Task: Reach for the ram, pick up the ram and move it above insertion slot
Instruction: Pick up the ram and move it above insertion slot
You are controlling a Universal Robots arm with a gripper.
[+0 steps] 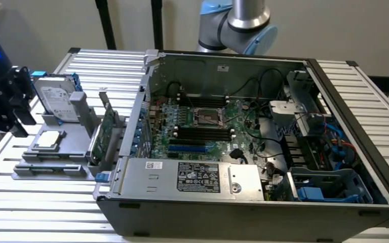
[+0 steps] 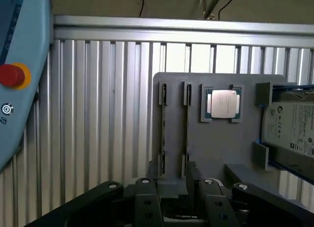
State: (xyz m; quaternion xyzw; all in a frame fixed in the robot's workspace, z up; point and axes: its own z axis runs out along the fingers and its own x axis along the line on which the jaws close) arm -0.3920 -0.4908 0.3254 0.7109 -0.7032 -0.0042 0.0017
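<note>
Gripper hovers spread over the ram (edge-up in its gray holder), jaws aligned to straddle it.

gripper near grey holder, processor, hard drive, ribbed table

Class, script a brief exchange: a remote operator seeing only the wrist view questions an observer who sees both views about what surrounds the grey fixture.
Operator: I see my gripper and, past it, a grey fixture holding a processor chip and a hard drive. What lies around it?
Observer: An open computer case sits on the exterior view's right of the fixture, its motherboard exposed.
Operator: Anything standing on that side?
Observer: A green expansion card stands upright at the fixture's edge nearest the case.
</note>
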